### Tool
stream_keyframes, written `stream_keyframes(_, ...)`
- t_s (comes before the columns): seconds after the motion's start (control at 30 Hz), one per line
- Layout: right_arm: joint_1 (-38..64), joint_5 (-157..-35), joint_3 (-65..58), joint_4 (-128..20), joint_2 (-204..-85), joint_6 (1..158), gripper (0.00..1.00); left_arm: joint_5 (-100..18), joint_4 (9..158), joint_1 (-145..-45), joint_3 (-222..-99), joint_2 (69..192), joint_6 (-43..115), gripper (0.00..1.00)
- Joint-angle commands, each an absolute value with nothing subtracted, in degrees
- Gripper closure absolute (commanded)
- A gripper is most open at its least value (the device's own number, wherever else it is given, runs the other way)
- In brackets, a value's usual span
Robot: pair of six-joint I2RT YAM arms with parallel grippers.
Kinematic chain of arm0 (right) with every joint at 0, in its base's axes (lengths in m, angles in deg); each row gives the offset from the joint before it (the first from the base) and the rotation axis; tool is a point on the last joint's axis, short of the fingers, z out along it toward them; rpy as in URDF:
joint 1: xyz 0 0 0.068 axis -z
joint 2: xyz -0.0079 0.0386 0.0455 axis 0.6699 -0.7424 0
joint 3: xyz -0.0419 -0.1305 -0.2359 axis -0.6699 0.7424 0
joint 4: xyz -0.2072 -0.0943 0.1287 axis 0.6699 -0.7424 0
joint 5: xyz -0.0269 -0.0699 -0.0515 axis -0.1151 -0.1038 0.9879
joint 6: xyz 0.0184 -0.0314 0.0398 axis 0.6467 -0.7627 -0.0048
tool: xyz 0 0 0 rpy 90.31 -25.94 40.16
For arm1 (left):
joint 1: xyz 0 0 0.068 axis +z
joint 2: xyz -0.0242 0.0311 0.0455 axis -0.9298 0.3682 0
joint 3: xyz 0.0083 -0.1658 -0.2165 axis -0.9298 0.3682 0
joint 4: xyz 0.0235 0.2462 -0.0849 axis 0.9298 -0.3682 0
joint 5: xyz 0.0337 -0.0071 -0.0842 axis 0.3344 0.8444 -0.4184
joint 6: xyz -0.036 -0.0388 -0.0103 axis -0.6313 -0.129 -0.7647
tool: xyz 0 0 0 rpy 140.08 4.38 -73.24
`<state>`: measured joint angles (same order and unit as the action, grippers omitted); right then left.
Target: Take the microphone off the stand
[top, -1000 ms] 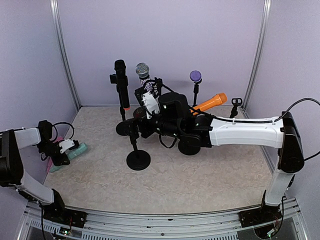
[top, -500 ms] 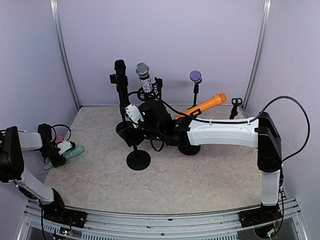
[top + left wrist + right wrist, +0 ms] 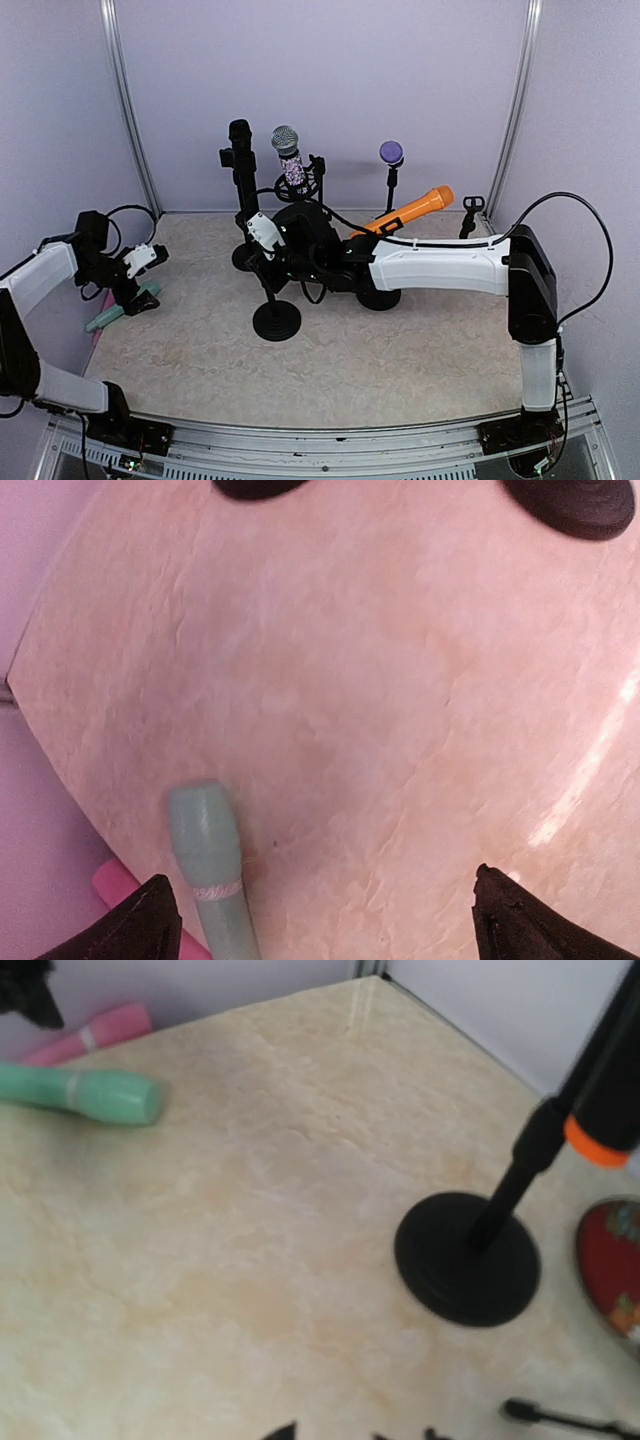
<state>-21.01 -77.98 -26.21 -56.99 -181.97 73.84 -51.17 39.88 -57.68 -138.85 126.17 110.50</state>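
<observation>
Lifted off the teal mic [image 3: 208, 850], left fingers [image 3: 150, 925] gape empty. Black microphone [image 3: 241, 160] stands upright just left of the right fingers [image 3: 260, 228], the nearer ones; can't tell their grip.

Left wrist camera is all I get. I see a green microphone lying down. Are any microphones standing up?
Observer: Yes, the top view shows four at the back: a black microphone, a silver-headed one, a purple-headed one and a tilted orange one.
Operator: Where's the other hand?
Observer: The right hand is close beside the black microphone's stand.
Operator: What's the pink bit?
Observer: In the right wrist view, it is a pink microphone lying next to the green microphone.
</observation>
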Motion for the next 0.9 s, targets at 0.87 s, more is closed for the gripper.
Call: stream_keyframes(0.87, -12.4, -57.5, 18.5, -64.2, -131.1, 83.8, 1.00, -53.7, 46.1, -75.8, -149.4, 125.0, 84.8, 0.01)
